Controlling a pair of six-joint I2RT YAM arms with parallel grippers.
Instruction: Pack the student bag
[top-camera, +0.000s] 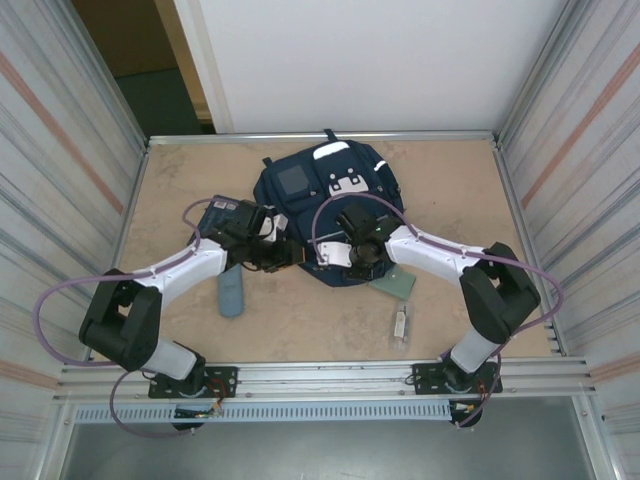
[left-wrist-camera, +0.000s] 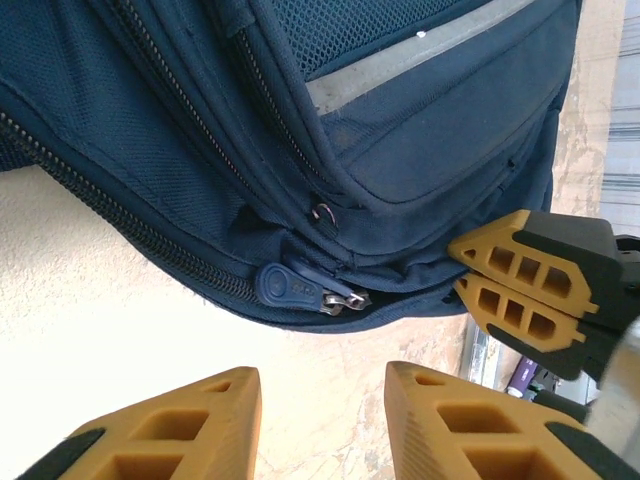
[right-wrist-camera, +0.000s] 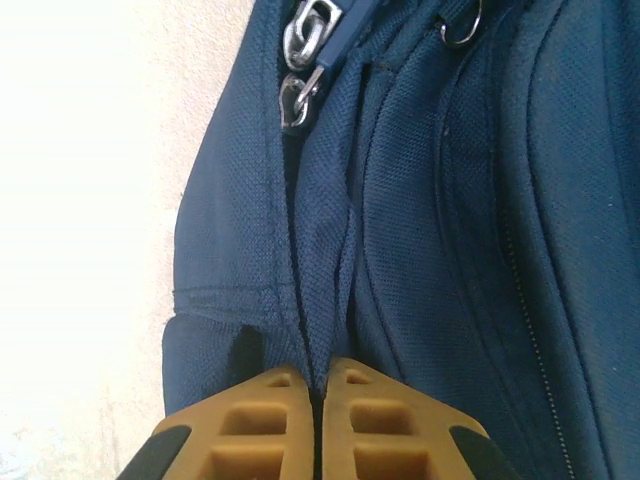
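Observation:
The student bag (top-camera: 325, 195) lies on the table's far middle, navy with white patches and a grey square panel. My right gripper (right-wrist-camera: 318, 385) is shut on a fold of the student bag's (right-wrist-camera: 420, 230) fabric beside the zipper line, below two metal zipper sliders (right-wrist-camera: 300, 60). In the top view the right gripper (top-camera: 347, 257) sits at the bag's near edge. My left gripper (left-wrist-camera: 322, 400) is open over bare table, just short of a blue zipper pull (left-wrist-camera: 290, 285) on the student bag (left-wrist-camera: 200, 150). The left gripper (top-camera: 285, 252) is close to the right one, whose fingers (left-wrist-camera: 515, 285) show beside it.
A blue-grey pouch (top-camera: 232, 294) lies near the left arm. A green flat item (top-camera: 396, 281) lies under the right arm, and a small white object (top-camera: 400, 323) sits nearer the front. A dark blue item (top-camera: 222, 208) rests left of the bag. Metal walls (top-camera: 60, 170) enclose the table.

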